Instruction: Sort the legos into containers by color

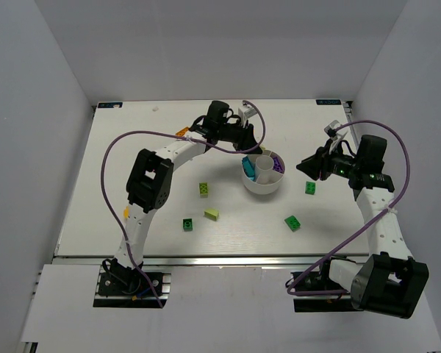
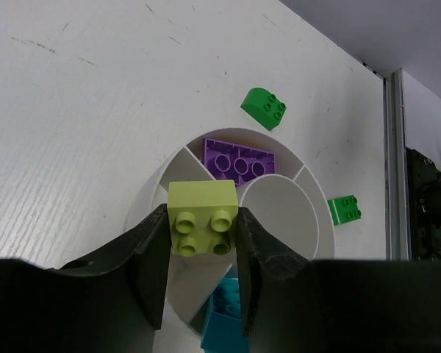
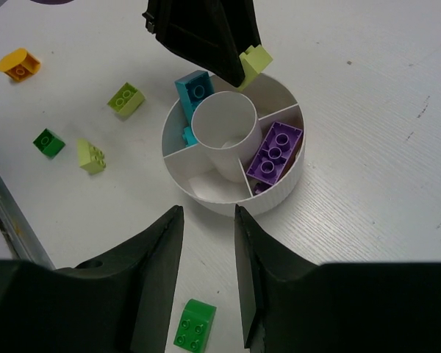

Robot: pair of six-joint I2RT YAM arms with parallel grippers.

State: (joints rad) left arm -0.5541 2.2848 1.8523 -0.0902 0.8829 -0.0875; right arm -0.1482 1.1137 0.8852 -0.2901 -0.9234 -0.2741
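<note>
I am stretching my left arm point(image 1: 151, 180) far across the tabletop point(image 1: 95, 191) and bending it rightward, so my left jaws are hanging over the white dish point(image 1: 262, 190). They are pinching a lime brick point(image 2: 202, 220) by its sides, its four studs facing the wrist camera, above the dish's edge. Just beyond the jaws a purple brick point(image 2: 240, 162) is lying flat in one wedge. Just beneath them cyan bricks point(image 2: 224, 316) are sitting in another. I am keeping my right arm point(image 1: 378, 224) raised, wrist turned toward the dish, right jaws spread with nothing between them. A dark green brick point(image 3: 193, 323) is lying on the tabletop just below these jaws.
</note>
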